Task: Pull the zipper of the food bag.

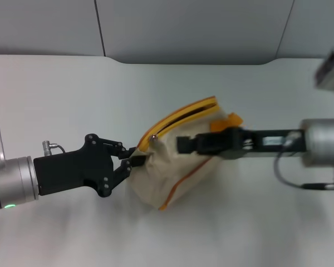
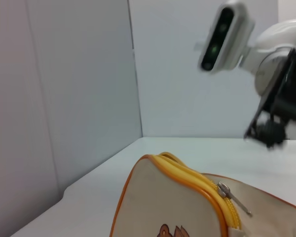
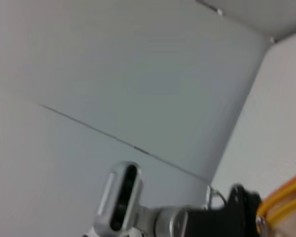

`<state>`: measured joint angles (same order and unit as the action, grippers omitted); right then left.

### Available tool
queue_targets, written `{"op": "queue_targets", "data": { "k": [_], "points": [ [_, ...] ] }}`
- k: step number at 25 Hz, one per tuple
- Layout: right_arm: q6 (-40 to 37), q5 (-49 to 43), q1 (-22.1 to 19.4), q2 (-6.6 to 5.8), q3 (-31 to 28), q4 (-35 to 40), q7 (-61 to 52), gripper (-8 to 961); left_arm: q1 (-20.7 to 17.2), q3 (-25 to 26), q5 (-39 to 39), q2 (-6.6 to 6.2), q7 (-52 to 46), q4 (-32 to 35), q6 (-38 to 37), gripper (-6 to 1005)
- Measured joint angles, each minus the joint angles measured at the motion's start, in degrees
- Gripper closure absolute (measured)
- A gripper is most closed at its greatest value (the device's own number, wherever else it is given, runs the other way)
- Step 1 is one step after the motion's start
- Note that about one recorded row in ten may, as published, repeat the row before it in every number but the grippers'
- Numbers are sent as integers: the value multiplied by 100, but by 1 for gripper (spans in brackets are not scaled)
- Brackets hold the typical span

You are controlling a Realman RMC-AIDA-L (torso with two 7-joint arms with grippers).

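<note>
The beige food bag (image 1: 175,167) with orange piping stands upright mid-table. Its zipper (image 1: 181,117) runs along the top edge, and a dark gap shows along much of it. The silver pull tab (image 1: 154,137) sits at the end nearest my left arm and hangs free (image 2: 233,198). My left gripper (image 1: 135,159) is shut on that end corner of the bag. My right gripper (image 1: 181,144) hovers over the bag's top, a little apart from the tab. It also shows raised beyond the bag (image 2: 270,132). The orange handle (image 1: 225,121) sticks out beside it.
The white table (image 1: 72,94) stretches around the bag, with grey wall panels (image 1: 183,28) at its back edge. The right wrist view shows the wall, the left arm's camera (image 3: 121,197) and a bit of the orange zipper edge (image 3: 286,197).
</note>
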<state>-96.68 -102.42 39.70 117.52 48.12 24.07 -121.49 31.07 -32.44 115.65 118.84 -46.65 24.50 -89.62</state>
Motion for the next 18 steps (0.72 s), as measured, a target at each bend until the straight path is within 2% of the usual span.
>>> {"op": "queue_targets", "data": {
  "k": [1, 2, 4, 6, 7, 11, 15, 18],
  "points": [
    [-124, 17, -76, -67, -139, 80, 147, 874, -4, 6, 0, -3, -40, 0, 30, 892],
    [-410, 61, -249, -163, -566, 165, 704, 844, -12, 10, -1, -10, -85, -30, 97, 896],
    [-522, 77, -329, -183, -757, 183, 1001, 782, -21, 11, -1, -13, -96, -45, 126, 902],
    [-730, 86, -492, -207, -1078, 212, 1783, 710, -60, 33, -1, -19, -124, -63, 176, 909],
    [-787, 86, -631, -220, -1203, 219, 2531, 669, -118, 126, -2, -25, -153, -62, 190, 908],
    [-680, 57, -764, -228, -1208, 221, 3368, 524, -182, 409, -5, -57, -210, -55, 113, 905],
    [-544, -96, -800, -230, -1138, 210, 4124, 440, -245, 957, -20, -187, -568, -46, -265, 741],
    [-574, -342, -870, -224, -1130, 220, 4728, 376, -343, 1426, -48, -285, -845, -69, -987, 622]
  ]
}}
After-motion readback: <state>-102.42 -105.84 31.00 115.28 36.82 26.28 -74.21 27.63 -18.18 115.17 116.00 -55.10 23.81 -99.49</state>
